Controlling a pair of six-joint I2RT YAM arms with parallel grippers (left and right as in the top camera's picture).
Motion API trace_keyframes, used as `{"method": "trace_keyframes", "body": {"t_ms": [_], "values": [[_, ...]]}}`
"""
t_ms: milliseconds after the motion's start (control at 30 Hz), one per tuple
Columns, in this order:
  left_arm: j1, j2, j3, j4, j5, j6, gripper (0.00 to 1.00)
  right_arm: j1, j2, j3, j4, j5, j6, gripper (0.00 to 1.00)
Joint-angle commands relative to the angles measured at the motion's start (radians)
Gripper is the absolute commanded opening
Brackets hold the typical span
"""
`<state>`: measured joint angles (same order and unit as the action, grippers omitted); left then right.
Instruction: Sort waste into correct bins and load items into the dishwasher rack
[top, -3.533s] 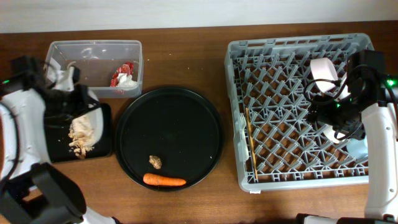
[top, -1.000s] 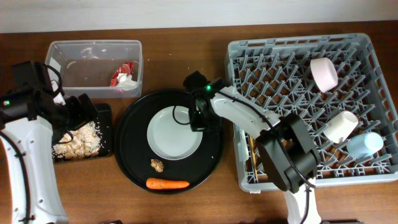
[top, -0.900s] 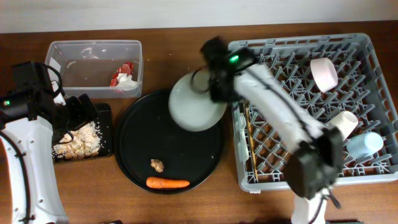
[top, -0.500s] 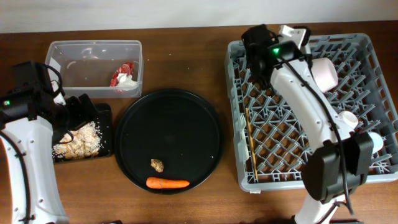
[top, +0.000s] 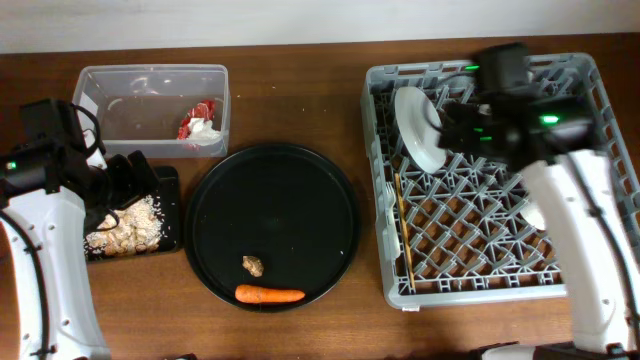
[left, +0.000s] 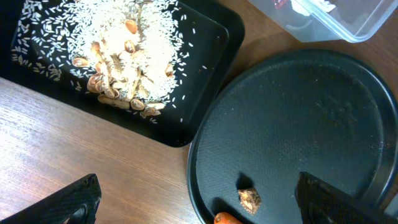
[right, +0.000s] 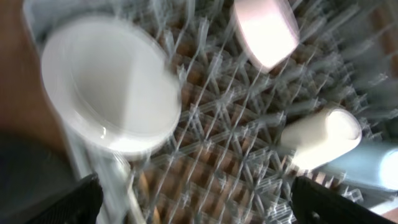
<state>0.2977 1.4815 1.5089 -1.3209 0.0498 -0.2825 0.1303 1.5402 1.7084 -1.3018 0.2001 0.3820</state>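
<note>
The white plate (top: 418, 128) stands on edge among the pegs at the dishwasher rack's (top: 480, 290) back left. My right gripper (top: 462, 128) hovers just right of it, open and empty (right: 196, 202). In the right wrist view the plate (right: 112, 93), pink bowl (right: 264, 31), cream cup (right: 323, 137) and blue cup (right: 373, 168) lie in the rack. Chopsticks (top: 403, 225) lie along its left side. My left gripper (top: 135, 175), open (left: 205, 205), hangs over the black bin (top: 170, 190) holding rice (top: 125, 222). The wrapper (top: 200, 122) sits in the clear bin (top: 150, 75).
A big round black tray (top: 275, 160) lies between bins and rack, carrying a brown lump (top: 252, 264) and a carrot (top: 267, 294) near its front. Bare wooden table (top: 300, 70) shows behind the tray.
My right gripper lifted the plate off the round tray, carried it right into the rack and let go; its jaws now stand open. The left arm has moved a little and opened its gripper.
</note>
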Motion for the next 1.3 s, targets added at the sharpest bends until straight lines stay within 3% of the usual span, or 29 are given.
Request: {"method": "trace_keyframes", "body": {"t_ms": [0, 67, 133, 200, 267, 367, 433, 467, 533, 667, 700, 800, 967, 1067, 1100, 1133, 1167, 1233, 1267], "values": [[-0.031, 0.001, -0.069, 0.000, 0.095, -0.013, 0.99, -0.192, -0.014, 0.002, -0.123, -0.298, -0.203, 0.99], [-0.161, 0.001, -0.200, 0.014, 0.097, -0.085, 0.99, -0.260, -0.014, -0.007, -0.167, -0.299, -0.235, 0.99], [-0.378, 0.001, -0.409, 0.155, 0.105, -0.212, 0.99, -0.268, -0.014, -0.007, -0.169, -0.302, -0.235, 0.99], [-0.504, 0.002, -0.543, 0.304, 0.108, -0.328, 0.99, -0.268, -0.014, -0.007, -0.169, -0.302, -0.235, 0.99], [-0.582, 0.018, -0.645, 0.452, 0.138, -0.403, 0.99, -0.268, -0.014, -0.007, -0.169, -0.302, -0.235, 0.99], [-0.607, 0.113, -0.674, 0.523, 0.136, -0.439, 0.98, -0.268, -0.014, -0.007, -0.173, -0.301, -0.235, 0.99], [-0.607, 0.169, -0.674, 0.536, 0.126, -0.439, 0.84, -0.268, -0.014, -0.007, -0.174, -0.301, -0.235, 0.99], [-0.607, 0.187, -0.674, 0.536, 0.126, -0.439, 0.55, -0.268, -0.014, -0.007, -0.174, -0.301, -0.235, 0.99], [-0.603, 0.185, -0.660, 0.534, 0.095, -0.431, 0.23, -0.268, -0.014, -0.007, -0.175, -0.301, -0.235, 0.99], [-0.483, 0.184, -0.558, 0.468, 0.075, -0.317, 0.05, -0.268, -0.014, -0.007, -0.176, -0.301, -0.235, 0.99], [-0.371, 0.183, -0.447, 0.371, 0.034, -0.270, 0.04, -0.268, -0.014, -0.007, -0.176, -0.301, -0.236, 0.99], [-0.100, 0.164, -0.238, 0.278, 0.014, -0.190, 0.03, -0.268, -0.014, -0.007, -0.175, -0.301, -0.236, 0.99], [0.215, 0.237, -0.205, 0.372, -0.084, -0.191, 0.03, -0.268, -0.014, -0.007, -0.175, -0.301, -0.236, 0.99], [0.288, 0.346, -0.205, 0.432, -0.101, -0.191, 0.03, -0.268, -0.014, -0.007, -0.176, -0.301, -0.236, 0.99], [0.308, 0.384, -0.205, 0.446, -0.103, -0.191, 0.07, -0.268, -0.014, -0.007, -0.176, -0.301, -0.236, 0.99], [0.312, 0.398, -0.205, 0.446, -0.103, -0.190, 0.22, -0.268, -0.014, -0.007, -0.176, -0.301, -0.236, 0.99], [0.314, 0.403, -0.205, 0.447, -0.102, -0.190, 0.23, -0.268, -0.014, -0.007, -0.176, -0.301, -0.236, 0.98], [0.314, 0.403, -0.203, 0.449, -0.098, -0.191, 0.55, -0.268, -0.014, -0.007, -0.176, -0.301, -0.236, 0.99], [0.314, 0.402, -0.191, 0.444, -0.081, -0.190, 0.60, -0.268, -0.014, -0.007, -0.176, -0.301, -0.236, 0.99]]}}
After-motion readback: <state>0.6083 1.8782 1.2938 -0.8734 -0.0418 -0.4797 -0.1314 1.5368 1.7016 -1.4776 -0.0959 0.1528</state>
